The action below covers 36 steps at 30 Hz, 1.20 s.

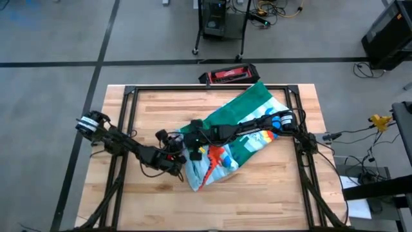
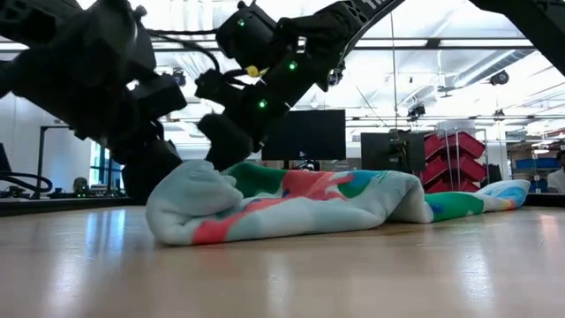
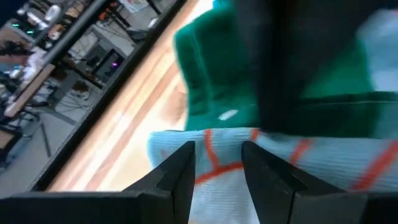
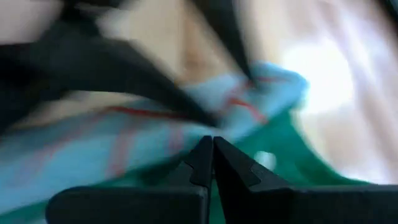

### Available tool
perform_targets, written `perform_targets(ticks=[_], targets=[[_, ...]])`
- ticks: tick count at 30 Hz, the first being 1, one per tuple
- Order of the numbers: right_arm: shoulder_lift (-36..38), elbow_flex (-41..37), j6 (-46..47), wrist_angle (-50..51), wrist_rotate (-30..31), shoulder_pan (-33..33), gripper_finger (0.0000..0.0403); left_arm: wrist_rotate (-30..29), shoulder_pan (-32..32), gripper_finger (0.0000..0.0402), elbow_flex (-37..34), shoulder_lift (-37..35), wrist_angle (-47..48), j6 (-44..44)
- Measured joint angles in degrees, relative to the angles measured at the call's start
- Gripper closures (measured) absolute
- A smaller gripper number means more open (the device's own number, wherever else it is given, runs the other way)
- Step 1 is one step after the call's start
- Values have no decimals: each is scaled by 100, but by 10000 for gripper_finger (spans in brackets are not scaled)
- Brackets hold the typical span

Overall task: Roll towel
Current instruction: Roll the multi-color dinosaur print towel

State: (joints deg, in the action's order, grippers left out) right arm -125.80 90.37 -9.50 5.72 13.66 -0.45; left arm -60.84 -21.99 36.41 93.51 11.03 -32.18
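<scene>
**Towel bunched mid-table, both grippers at its near-left end**

The towel [image 1: 241, 138] lies diagonally across the middle of the wooden table [image 1: 270, 193]. Its far end, green side up, reaches toward the table's back right. The near end is bunched into a thick fold toward the left-centre, printed side out, with red and blue dinosaur shapes showing. From table height the fold reads as a rounded lump [image 2: 265, 208], with the rest of the cloth trailing flat to the right.

The left gripper [image 1: 175, 158] sits at the left edge of that bunched end. In its wrist view the fingers [image 3: 180, 177] stand a narrow gap apart with pale blue, red-lined cloth showing between them. Cannot tell if they actually pinch it.

The right gripper [image 1: 193, 132] reaches across the towel from the right side and ends just above the fold, close to the left gripper. In its wrist view the fingers [image 4: 202, 163] are pressed fully together, nothing between them, with the green and blue cloth just ahead.

A red and black case [image 1: 228, 74] lies on the floor just beyond the table's back edge.
</scene>
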Motion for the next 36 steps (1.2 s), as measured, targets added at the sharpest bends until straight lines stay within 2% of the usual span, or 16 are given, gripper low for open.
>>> perform_targets(ticks=[3,5,12,19,31,36], targets=[[0,0,-101,-20,763,41,403,195,-54,283,5,-2,3,-39],[0,0,-58,-27,867,33,403,313,-58,283,5,-2,-9,-103],[-182,0,-51,-32,431,-94,403,351,-60,283,-17,-2,-17,-179],[-507,0,323,-327,-559,-194,403,488,-63,283,-26,1,-38,-329],[-505,11,-262,-662,-807,-104,403,464,-36,283,-84,1,-46,-343],[-593,25,-757,-724,-1150,-157,403,467,-36,283,-87,4,-43,-330]])
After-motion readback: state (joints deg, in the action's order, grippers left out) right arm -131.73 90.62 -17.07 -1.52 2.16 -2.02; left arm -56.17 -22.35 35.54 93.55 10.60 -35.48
